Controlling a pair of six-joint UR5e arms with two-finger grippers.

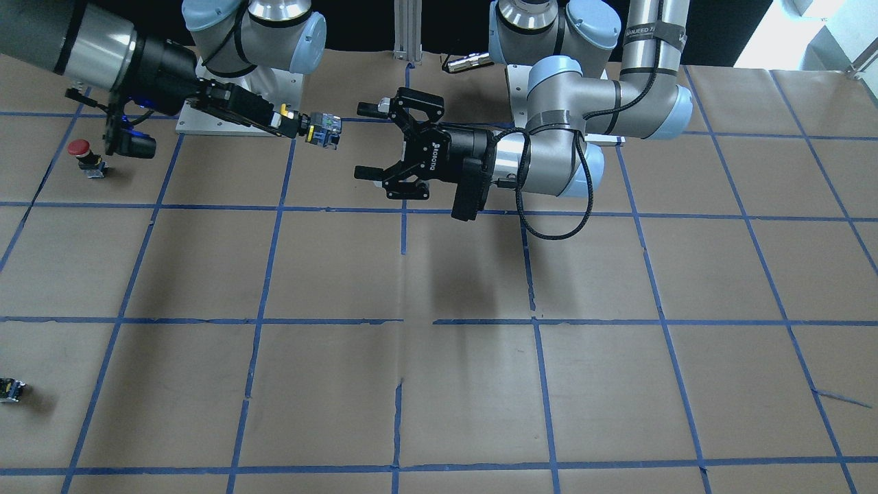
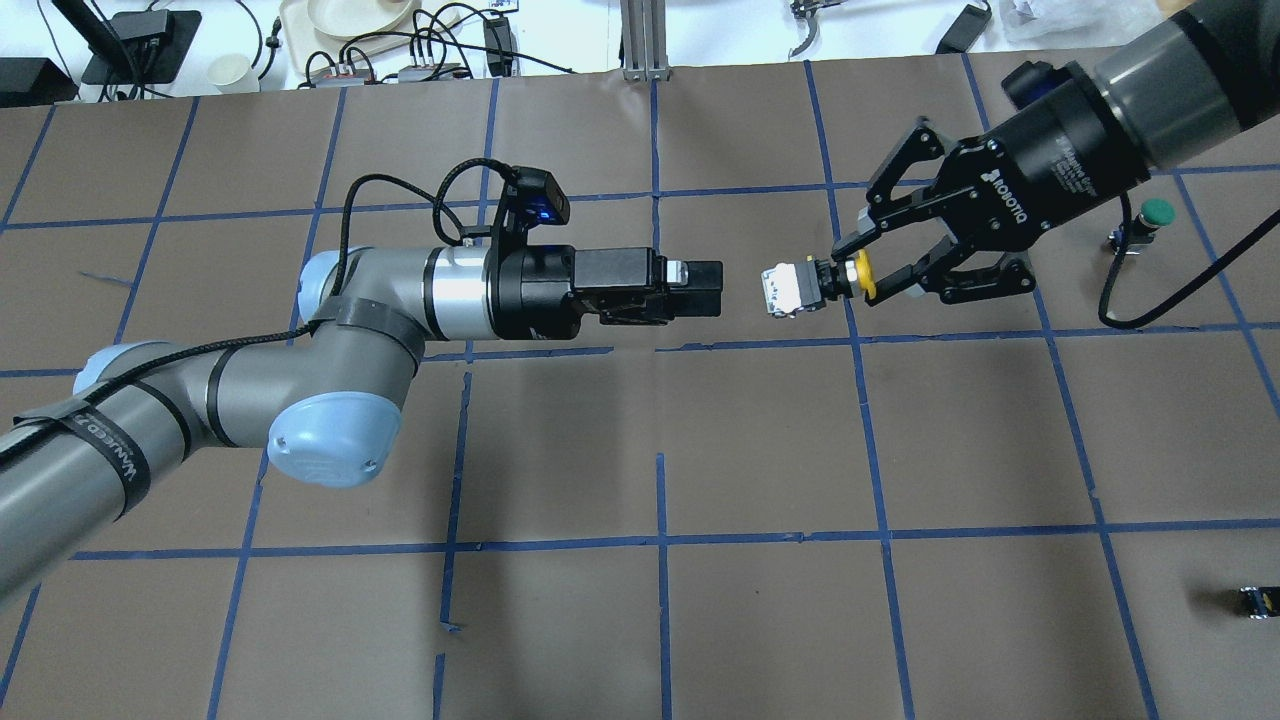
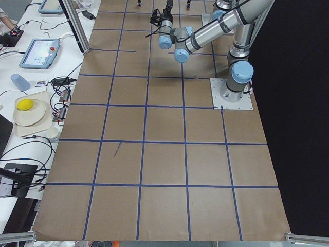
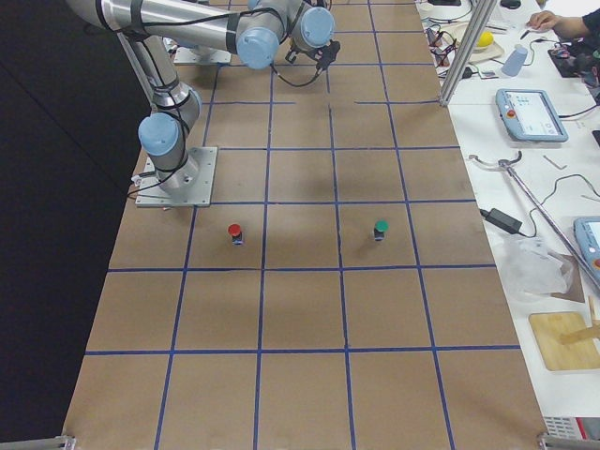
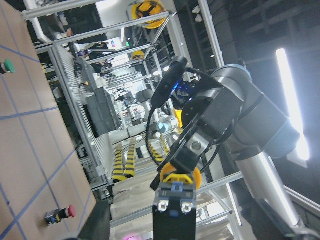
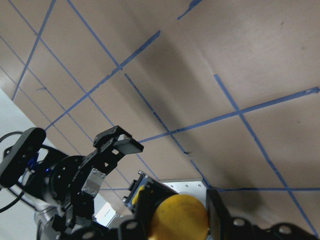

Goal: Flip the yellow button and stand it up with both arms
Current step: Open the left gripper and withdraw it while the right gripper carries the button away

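The yellow button (image 2: 808,286) hangs in the air, lying sideways. Its yellow cap is pinched in my right gripper (image 2: 862,270), and its black-and-silver body points toward my left gripper (image 2: 708,290). In the front-facing view the right gripper (image 1: 291,125) holds the button (image 1: 321,129) a short gap from the left gripper (image 1: 367,140). The left gripper's jaws stand wide open and empty, facing the button's body. The left wrist view shows the button (image 5: 175,195) straight ahead. The right wrist view shows its cap (image 6: 180,217).
A red-capped button (image 1: 81,154) stands on the table under the right arm. A green-capped button (image 2: 1150,215) stands beyond the right gripper. Brown paper with a blue tape grid (image 2: 660,540) covers the table.
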